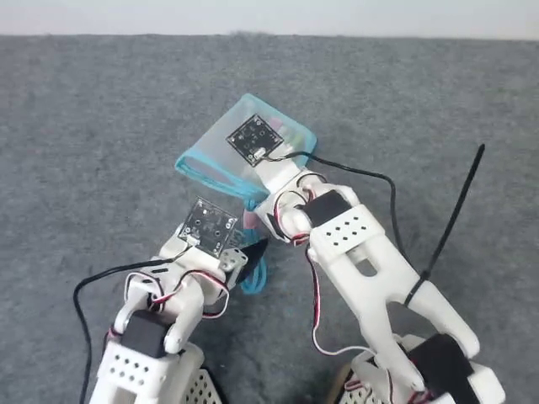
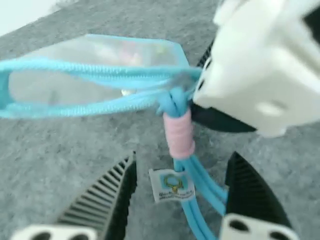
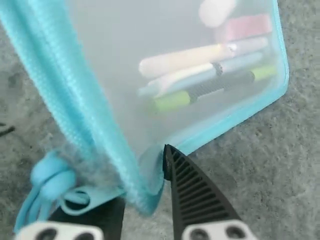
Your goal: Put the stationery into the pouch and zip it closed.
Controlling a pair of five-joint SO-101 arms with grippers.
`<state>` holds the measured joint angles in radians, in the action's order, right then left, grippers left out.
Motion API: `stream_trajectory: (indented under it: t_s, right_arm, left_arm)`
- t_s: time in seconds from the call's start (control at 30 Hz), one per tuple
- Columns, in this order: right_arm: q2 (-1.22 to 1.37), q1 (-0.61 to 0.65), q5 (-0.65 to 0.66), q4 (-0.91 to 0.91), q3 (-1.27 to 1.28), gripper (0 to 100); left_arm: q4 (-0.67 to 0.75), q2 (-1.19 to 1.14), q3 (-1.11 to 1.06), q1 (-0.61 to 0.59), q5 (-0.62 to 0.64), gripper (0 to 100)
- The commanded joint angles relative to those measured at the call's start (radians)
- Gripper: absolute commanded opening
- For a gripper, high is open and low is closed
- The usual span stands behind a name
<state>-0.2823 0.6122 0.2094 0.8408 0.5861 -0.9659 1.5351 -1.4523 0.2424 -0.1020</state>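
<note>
**Zip step: pull cord lined up, not yet grasped**

Pouch: translucent with blue trim, on the grey felt table just ahead of both arms. The stationery shows through its wall (several pens and a pink block, probably an eraser), so packing looks done.

Zipper: in the left wrist view the two tapes spread apart, so I judge the mouth to be open. The slider appears to sit at the end where the tapes meet. From there hangs the blue pull cord, carrying a pink bead and a small label tag.

Right end effector: clenched on the pouch corner at the slider end, serving as the anchor.

Left end effector: released. Its jaws stand wide on either side of the cord, with the bead's lower end between the tips and neither pad touching it.

Step in hand, as I read it: grasp the pull and run the zipper.
- Close on the cord just under the bead, so the bead acts as a stop against slipping.
- Draw along the line of the tapes, away from the anchor. A sideways pull may bunch the tape.
- Keep the right grip firm, or the whole pouch may drag.
</note>
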Motion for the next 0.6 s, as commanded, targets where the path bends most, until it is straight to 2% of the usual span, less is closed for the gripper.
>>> stream_trajectory:
  t_s: [0.0,0.23,0.43,0.57]
  right_arm:
    - [-0.01,0.018,-0.018,0.028,0.003,0.6]
    - [-0.107,0.071,0.0,0.025,0.123,0.6]
    - [-0.231,0.056,0.046,-0.027,0.269,0.6]
    - [-0.211,0.005,0.058,-0.062,0.288,0.6]
  left_arm:
    - [0.112,0.014,-0.021,0.005,-0.006,25]
    - [0.29,0.02,-0.136,0.005,-0.006,10]
    - [0.296,0.02,-0.139,0.005,-0.006,1]
    - [0.292,0.02,-0.139,0.003,-0.006,1]
